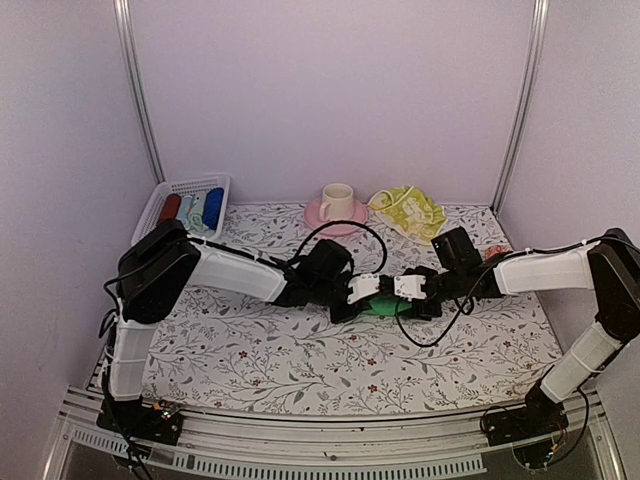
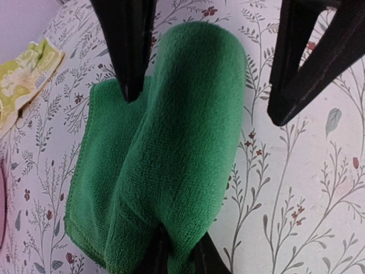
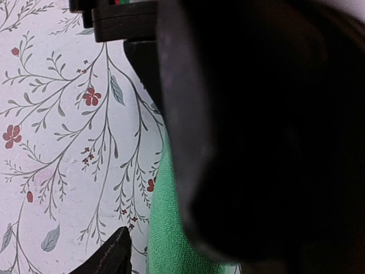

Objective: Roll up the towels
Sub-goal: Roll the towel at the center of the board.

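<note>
Green towel (image 2: 171,160): partly rolled, flat flap remaining. Left gripper (image 2: 179,260) clamped on one end; right gripper (image 2: 205,108) spread astride the other. Yellow towel (image 1: 408,210): crumpled, not yet rolled.

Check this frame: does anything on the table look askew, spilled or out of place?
Nothing is spilled or damaged. The yellow towel lies crumpled in a heap at the back, beside the pink saucer, not laid flat. The green towel is only partly rolled: a flat layer lies out beside the roll.
</note>
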Robot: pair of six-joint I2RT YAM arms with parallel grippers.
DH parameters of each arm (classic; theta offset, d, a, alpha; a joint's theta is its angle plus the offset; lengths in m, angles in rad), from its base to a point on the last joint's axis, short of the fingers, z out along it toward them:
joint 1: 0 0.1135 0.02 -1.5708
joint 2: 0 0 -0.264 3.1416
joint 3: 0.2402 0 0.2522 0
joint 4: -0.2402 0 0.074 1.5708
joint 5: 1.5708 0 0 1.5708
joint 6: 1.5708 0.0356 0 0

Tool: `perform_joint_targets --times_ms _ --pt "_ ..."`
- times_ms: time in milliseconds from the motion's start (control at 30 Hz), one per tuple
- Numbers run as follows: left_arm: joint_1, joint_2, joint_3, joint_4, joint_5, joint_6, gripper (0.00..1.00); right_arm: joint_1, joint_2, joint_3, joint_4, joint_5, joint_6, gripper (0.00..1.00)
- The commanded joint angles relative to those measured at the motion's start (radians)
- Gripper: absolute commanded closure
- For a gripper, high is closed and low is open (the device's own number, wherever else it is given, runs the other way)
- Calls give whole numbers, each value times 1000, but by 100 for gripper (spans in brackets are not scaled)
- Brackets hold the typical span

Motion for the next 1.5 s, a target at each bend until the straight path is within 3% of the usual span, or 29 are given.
perform_joint_targets --times_ms 0,467,967,1133,1267,1467 --pt "22 22 -29 -72 33 -54 86 5 30 -10 9 30 28 36" --pt "42 44 -22 -75 64 -88 86 11 -5 -49 28 -15 -1 41" --pt "49 35 -37 -79 84 -96 82 10 95 -5 53 86 42 60" --pt "53 0 -66 -50 80 -112 68 10 152 71 -39 81 58 79" --pt "57 -58 -125 24 11 -140 44 10 195 136 -141 45 74 83" --pt "63 -165 -267 196 -115 -219 33 4 225 219 -259 -36 123 83"
